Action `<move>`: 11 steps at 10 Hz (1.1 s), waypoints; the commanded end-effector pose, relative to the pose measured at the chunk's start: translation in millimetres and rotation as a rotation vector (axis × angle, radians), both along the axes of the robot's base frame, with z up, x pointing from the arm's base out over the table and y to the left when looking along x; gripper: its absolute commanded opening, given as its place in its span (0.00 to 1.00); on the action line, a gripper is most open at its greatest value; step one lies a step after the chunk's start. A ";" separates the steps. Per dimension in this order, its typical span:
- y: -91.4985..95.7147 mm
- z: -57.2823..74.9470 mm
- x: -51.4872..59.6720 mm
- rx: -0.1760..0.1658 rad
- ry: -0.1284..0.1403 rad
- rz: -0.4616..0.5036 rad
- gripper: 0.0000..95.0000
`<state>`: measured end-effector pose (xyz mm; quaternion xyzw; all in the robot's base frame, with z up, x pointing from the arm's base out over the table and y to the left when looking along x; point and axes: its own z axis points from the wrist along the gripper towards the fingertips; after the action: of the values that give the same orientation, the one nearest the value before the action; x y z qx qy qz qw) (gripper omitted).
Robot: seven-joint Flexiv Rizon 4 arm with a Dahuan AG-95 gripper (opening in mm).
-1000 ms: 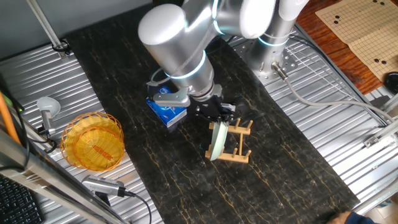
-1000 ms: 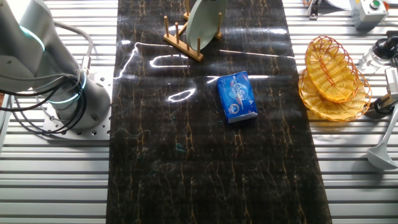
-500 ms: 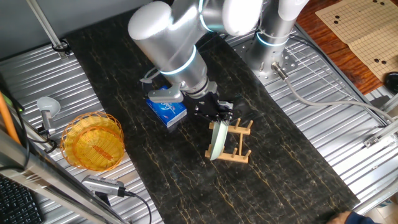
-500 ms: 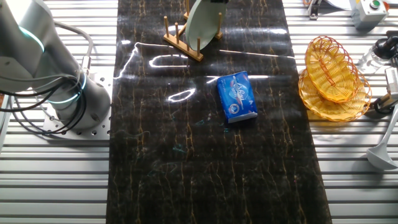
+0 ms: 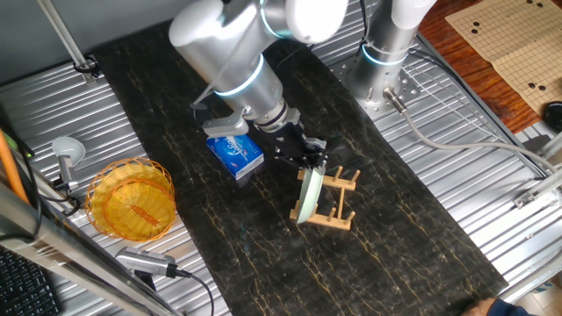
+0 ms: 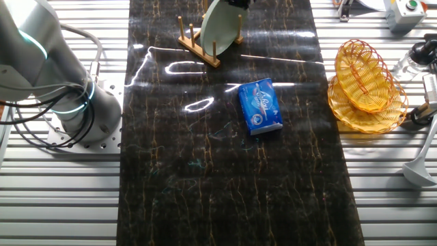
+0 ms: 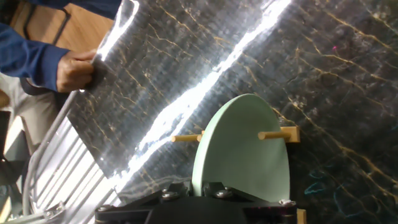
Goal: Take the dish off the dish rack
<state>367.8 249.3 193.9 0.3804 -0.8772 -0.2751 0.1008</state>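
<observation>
The pale mint-green dish (image 5: 307,195) stands on edge in the small light-wood dish rack (image 5: 339,207) on the dark mat. My gripper (image 5: 308,163) is at the dish's top rim. In the hand view the rim of the dish (image 7: 242,149) sits between my two black fingers, and my gripper (image 7: 198,186) is shut on it. Two rack pegs (image 7: 278,133) show beside the dish. In the other fixed view the dish (image 6: 222,22) leans in the rack (image 6: 194,46) at the top edge, and my gripper (image 6: 237,3) is mostly cut off.
A blue packet (image 5: 235,151) lies on the mat left of the rack; it also shows in the other fixed view (image 6: 260,105). A yellow woven basket (image 5: 132,198) stands off the mat. A person's hand (image 7: 78,68) holds the mat's far edge.
The arm's upper body has swung left while the gripper stayed on the dish's rim. The dish and rack have shifted slightly left in the other fixed view.
</observation>
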 end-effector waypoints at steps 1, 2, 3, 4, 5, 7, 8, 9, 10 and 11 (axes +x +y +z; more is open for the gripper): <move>0.0 0.6 -0.2 0.019 0.009 -0.013 0.00; -0.1 0.7 -0.2 0.025 0.014 -0.017 0.00; -0.3 0.9 -0.3 0.028 0.021 -0.021 0.00; -0.8 1.2 -0.4 0.042 0.033 -0.029 0.00; -1.3 1.6 -0.7 0.052 0.048 -0.039 0.00; -1.4 3.2 -0.9 0.059 0.060 -0.049 0.00; -1.7 4.0 -0.9 0.062 0.065 -0.054 0.00; -1.8 5.0 -1.1 0.065 0.067 -0.056 0.00; -1.9 6.9 -1.2 0.068 0.071 -0.061 0.00; -1.7 8.3 -1.2 0.068 0.073 -0.062 0.00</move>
<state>366.3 247.5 203.1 0.3455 -0.8742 -0.3223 0.1115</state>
